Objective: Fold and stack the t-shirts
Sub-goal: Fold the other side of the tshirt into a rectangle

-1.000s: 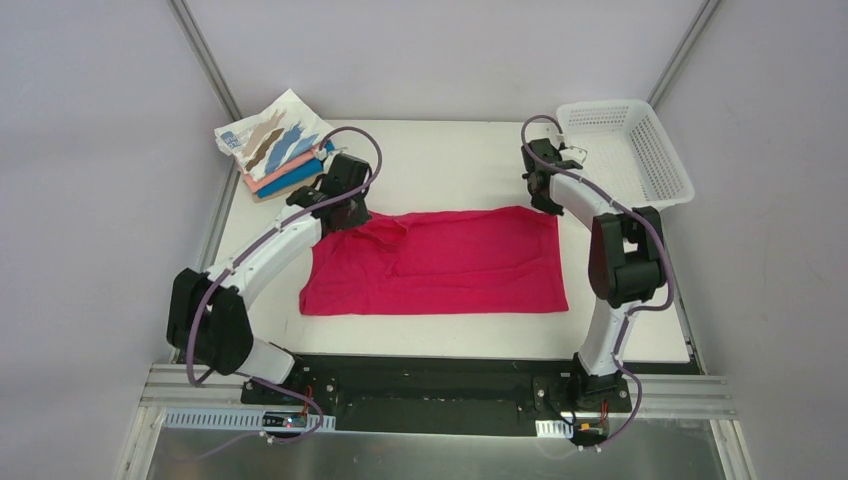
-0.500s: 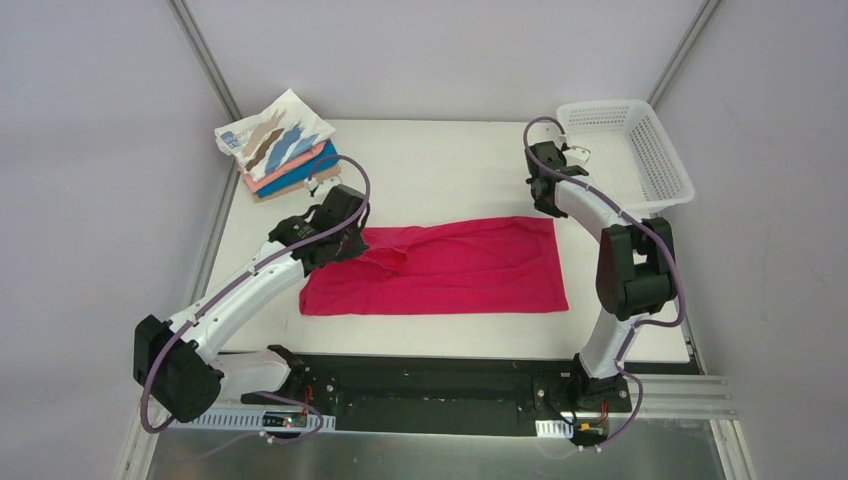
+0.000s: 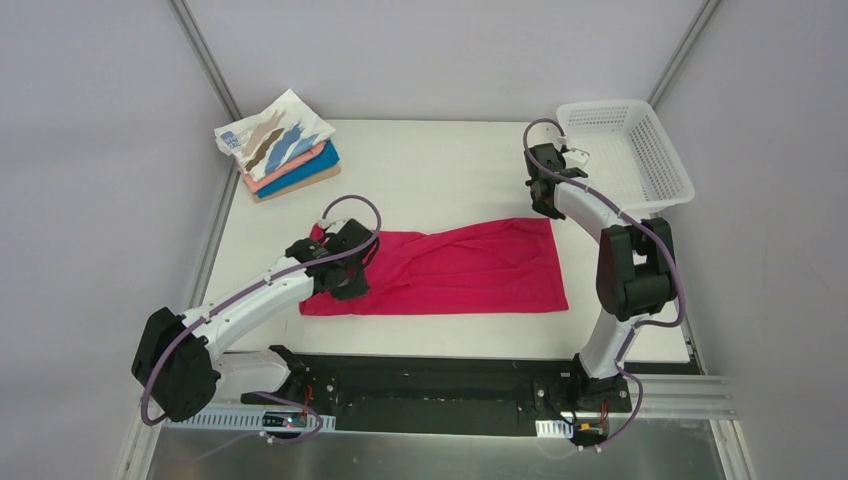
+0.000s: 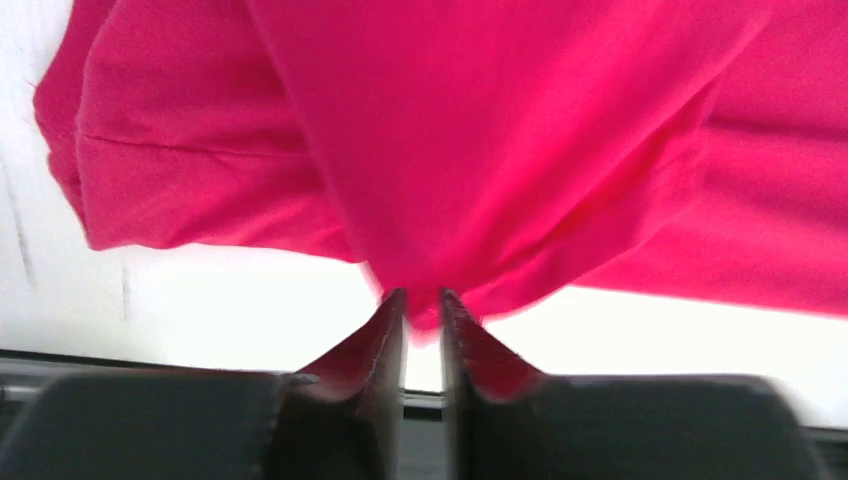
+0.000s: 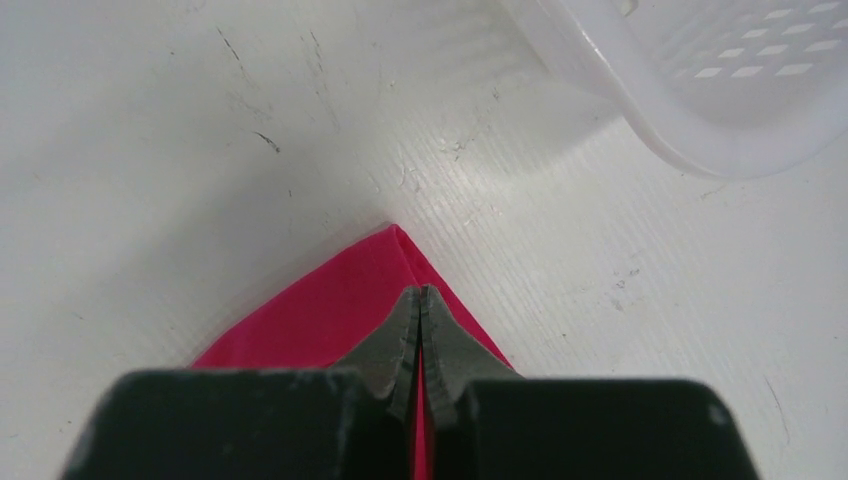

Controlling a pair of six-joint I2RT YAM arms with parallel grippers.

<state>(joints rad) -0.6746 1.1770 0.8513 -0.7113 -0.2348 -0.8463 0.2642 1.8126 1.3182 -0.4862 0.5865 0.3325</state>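
Observation:
The crimson-pink t-shirt (image 3: 470, 265) lies spread across the middle of the table, its far left part folded toward the near edge. My left gripper (image 3: 348, 272) is opening at a bunched fold of it (image 4: 480, 180), the cloth just at the fingertips of the left gripper (image 4: 422, 300). My right gripper (image 3: 546, 208) is shut over the shirt's far right corner (image 5: 385, 270); the right gripper's (image 5: 420, 292) tips meet with no cloth between them. The white shirt with tan and blue streaks (image 3: 272, 135) tops a folded stack of salmon, blue and tan shirts (image 3: 300, 170) at the far left.
A white plastic mesh basket (image 3: 610, 105) stands at the far right corner, and its wall shows close in the right wrist view (image 5: 680, 130). The table's black near edge runs below the shirt. Grey walls close in both sides.
My left gripper has pulled the shirt's far left corner toward the near edge, folding the cloth over itself. The right gripper has stayed at the far right corner.

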